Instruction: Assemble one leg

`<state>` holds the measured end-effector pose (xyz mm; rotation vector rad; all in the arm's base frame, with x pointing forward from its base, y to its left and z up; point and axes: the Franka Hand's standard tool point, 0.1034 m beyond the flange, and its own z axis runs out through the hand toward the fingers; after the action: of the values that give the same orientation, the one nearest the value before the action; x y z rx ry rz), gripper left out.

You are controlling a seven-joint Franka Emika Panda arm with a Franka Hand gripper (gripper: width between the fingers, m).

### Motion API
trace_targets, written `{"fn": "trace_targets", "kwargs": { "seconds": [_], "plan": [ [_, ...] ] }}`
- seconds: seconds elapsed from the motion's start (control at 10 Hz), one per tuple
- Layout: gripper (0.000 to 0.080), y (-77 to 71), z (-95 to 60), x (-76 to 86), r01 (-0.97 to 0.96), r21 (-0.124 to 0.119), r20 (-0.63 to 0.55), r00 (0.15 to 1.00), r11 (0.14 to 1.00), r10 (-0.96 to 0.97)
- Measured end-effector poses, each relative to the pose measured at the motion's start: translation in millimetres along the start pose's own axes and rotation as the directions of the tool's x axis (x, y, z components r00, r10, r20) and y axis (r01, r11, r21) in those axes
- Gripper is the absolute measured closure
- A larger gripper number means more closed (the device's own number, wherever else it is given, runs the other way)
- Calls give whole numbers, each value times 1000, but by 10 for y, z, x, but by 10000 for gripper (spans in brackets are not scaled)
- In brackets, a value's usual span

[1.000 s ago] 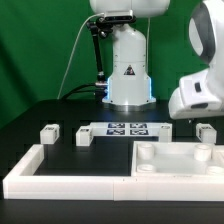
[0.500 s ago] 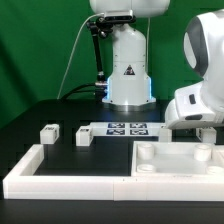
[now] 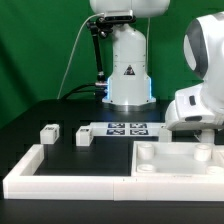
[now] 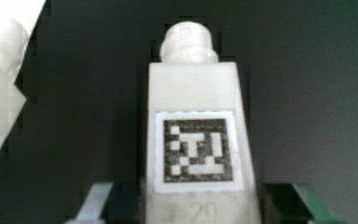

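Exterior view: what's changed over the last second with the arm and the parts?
The gripper came down over the leg at the exterior view's right, mostly within the first half second, and now hides most of it there. The wrist view shows its fingers straddling the leg, open, nothing gripped yet. The three other legs, the marker board and the tabletop stayed put.

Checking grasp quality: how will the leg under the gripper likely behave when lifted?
The leg looks like solid white plastic, so probably stiff and light. Its flat sides should resist rolling in the gripper, though the smooth surface might slip.
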<state>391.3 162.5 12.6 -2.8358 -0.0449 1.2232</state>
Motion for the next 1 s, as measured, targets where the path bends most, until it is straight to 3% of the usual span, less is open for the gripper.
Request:
{"fn": "trace_targets", "kwargs": {
  "seconds": [0.6,0.8,0.9,1.0],
  "plan": [
    [509,18,-43,-46,26,2,17,1000,1000,-26],
    [509,112,-399,-314,54,4,46,997,999,-54],
    [509,126,-533,-433,63,24,64,996,998,-64],
    [509,147,-623,-471,61,28,64,996,998,-63]
  ]
}}
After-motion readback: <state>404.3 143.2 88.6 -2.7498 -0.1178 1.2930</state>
